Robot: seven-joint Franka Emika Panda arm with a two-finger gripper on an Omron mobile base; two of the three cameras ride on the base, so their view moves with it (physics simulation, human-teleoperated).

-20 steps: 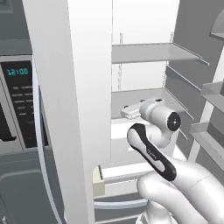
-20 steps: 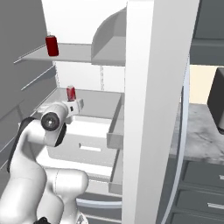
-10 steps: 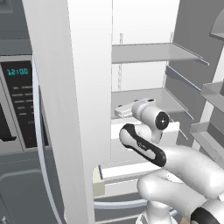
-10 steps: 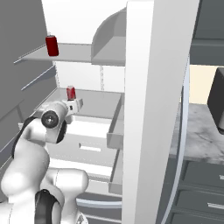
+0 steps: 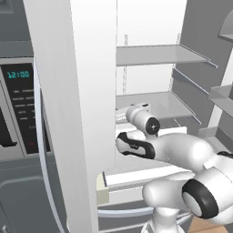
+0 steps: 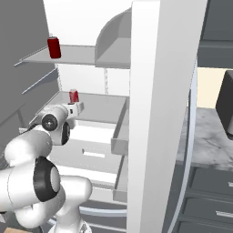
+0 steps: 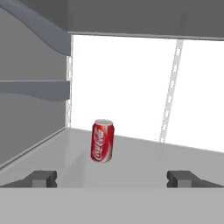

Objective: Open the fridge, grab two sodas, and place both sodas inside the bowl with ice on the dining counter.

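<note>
- The gripper is spread wide and holds nothing, reaching into the open fridge at the lower shelf.
- 1 red soda can stands upright on that shelf ahead of the fingertips, slightly left of centre, not touching them.
- A 2nd soda can stands on the shelf above the hand.
</note>
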